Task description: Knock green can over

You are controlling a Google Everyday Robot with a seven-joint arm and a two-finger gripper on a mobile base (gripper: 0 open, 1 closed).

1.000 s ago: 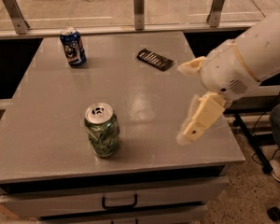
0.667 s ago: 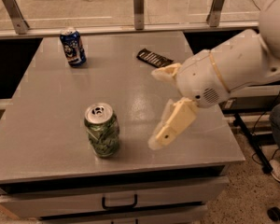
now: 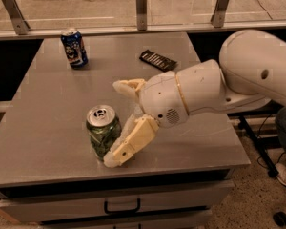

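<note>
The green can (image 3: 103,132) stands upright near the front of the grey table (image 3: 47,109), with a dented green patterned body and a silver top with a pull tab. My gripper (image 3: 116,124) reaches in from the right, just right of the can. Its fingers are spread apart: the far finger (image 3: 128,87) sits above and behind the can, and the near finger (image 3: 129,144) lies low against the can's right side. Nothing is held between them.
A blue can (image 3: 74,48) with white and red markings stands upright at the table's back left. A flat black object (image 3: 158,59) lies at the back centre. A railing with metal posts (image 3: 141,7) runs behind the table. A drawer handle (image 3: 122,207) shows below the front edge.
My gripper and arm have moved left across the table, from well right of the green can to right beside it. The green can still stands upright in the same place.
</note>
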